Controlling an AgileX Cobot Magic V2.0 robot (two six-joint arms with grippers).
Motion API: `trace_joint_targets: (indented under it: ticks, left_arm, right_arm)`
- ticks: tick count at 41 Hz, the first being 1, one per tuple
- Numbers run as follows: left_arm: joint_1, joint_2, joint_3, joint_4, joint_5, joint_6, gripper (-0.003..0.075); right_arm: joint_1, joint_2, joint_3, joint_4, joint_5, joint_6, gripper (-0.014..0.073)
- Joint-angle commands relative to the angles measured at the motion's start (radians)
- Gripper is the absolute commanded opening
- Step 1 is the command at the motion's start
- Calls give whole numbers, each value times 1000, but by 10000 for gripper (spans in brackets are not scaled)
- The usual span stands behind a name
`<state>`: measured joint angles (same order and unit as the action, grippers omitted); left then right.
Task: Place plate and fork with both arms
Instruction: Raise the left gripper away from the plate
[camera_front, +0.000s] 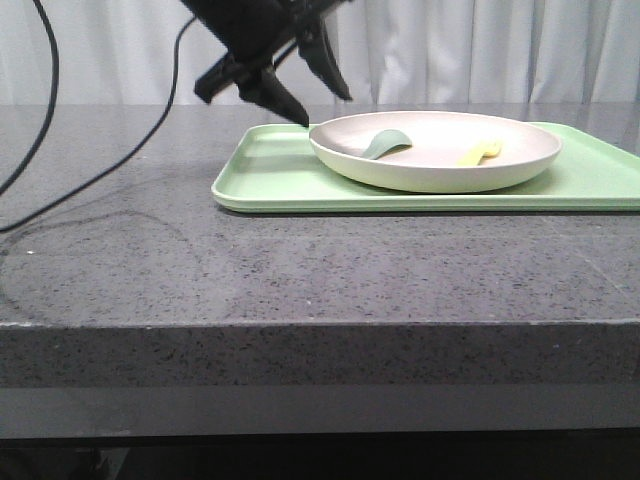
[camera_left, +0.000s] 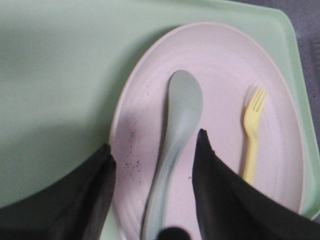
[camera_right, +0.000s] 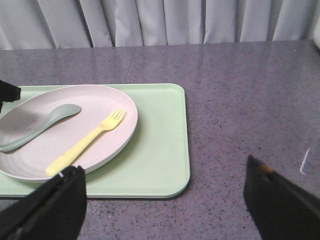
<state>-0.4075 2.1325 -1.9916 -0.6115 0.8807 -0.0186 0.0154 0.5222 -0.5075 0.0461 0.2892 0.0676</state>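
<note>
Countertop edge (camera_front: 300, 340): lying nearest the front camera, grey speckled stone, carrying the tray (camera_front: 270, 175) further back.
Left gripper (camera_front: 305, 95): hovering with its fingers about half open and holding nothing, tips sitting just above the plate's near-left rim.
Left fingers (camera_left: 220, 190): straddling the grey-green spoon (camera_left: 177, 145) in the wrist view, one finger over the rim, the other over the plate floor.
Right gripper (camera_right: 165, 200): hanging with fingers wide apart and gripping nothing, over bare counter beside the tray's end.
Plate (camera_front: 435, 150): resting on the light-green tray, likely staged there as the pickup spot.
Fork (camera_right: 85, 142): lying inside the plate, beside the spoon, apart from it, tines pointing away from the right wrist camera.
Fork versus fingers: sitting just outside the left fingers' gap, and well apart from the right ones.
Judgement: left arm seems to be lining up on the rim.
</note>
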Motion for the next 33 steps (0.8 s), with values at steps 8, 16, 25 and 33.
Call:
trace_joint_targets:
  ticks: [8, 16, 25, 33]
  left_arm:
    - [26, -90, -120, 22, 173, 49, 211]
    - [26, -90, -120, 53, 322, 54, -17]
    - [26, -126, -120, 127, 391, 71, -18]
    - [26, -243, -107, 304, 374, 65, -18]
  right_arm:
    - [-1, 7, -37, -10, -68, -6, 655]
    - [-1, 7, -37, -10, -68, -6, 655]
    - [-1, 7, -37, -10, -67, -6, 655]
    - [-1, 7, -37, -10, -61, -6, 655]
